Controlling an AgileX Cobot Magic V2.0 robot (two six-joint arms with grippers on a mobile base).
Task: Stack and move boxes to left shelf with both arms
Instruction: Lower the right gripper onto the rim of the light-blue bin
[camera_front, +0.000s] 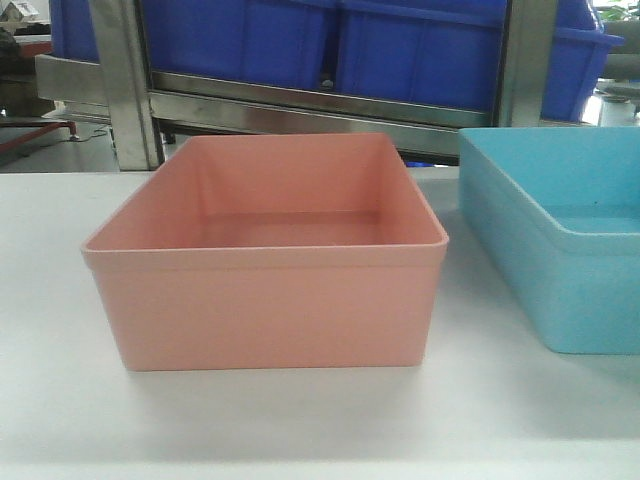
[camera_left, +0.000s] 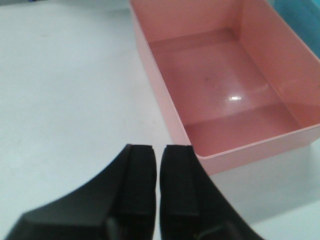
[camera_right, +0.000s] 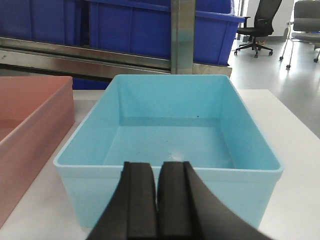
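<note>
An empty salmon pink box (camera_front: 268, 300) stands on the white table, straight ahead in the front view. Beside it on the right stands an empty light blue box (camera_front: 560, 270), apart from the pink one. My left gripper (camera_left: 159, 147) is shut on nothing and hovers over the table just off the near left corner of the pink box (camera_left: 225, 95). My right gripper (camera_right: 159, 164) is shut and empty too, in front of the near wall of the blue box (camera_right: 170, 135). Neither gripper shows in the front view. The left shelf is out of view.
Behind the table runs a steel frame (camera_front: 128, 80) carrying dark blue crates (camera_front: 330, 45). The white tabletop (camera_front: 300, 420) stretches left of the pink box and in front of both boxes. Office chairs (camera_right: 260, 25) stand on the floor far right.
</note>
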